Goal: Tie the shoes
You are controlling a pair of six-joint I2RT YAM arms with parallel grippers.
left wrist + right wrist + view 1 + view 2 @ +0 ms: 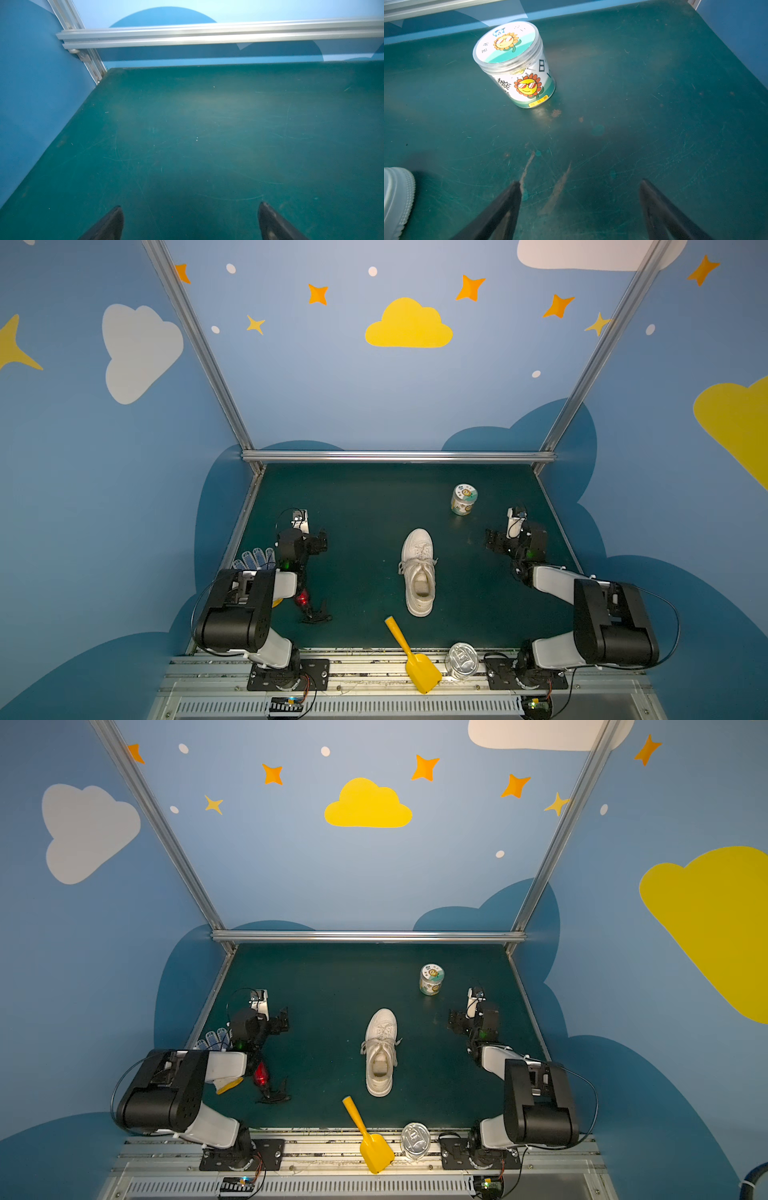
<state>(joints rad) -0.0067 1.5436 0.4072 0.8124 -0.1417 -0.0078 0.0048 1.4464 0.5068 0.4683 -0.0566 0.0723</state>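
Observation:
In both top views a white low-top sneaker (419,572) (381,1052) lies mid-mat on its sole, toe pointing away from the arms. Its flat white laces (420,561) cross the tongue, and loose ends hang over both sides. My left gripper (321,540) (283,1019) hovers well left of the shoe, open and empty. The left wrist view shows only bare mat between its fingers (190,206). My right gripper (493,541) (455,1020) stays off to the shoe's right, also open and empty (579,182). The shoe's toe (396,199) shows at that view's edge.
A sunflower-label jar (463,499) (513,64) stands behind the shoe to the right. A yellow toy shovel (411,655) and a clear jar (461,659) lie at the front edge. A blue-dotted glove (253,560) and a red-and-black tool (305,603) sit near the left arm.

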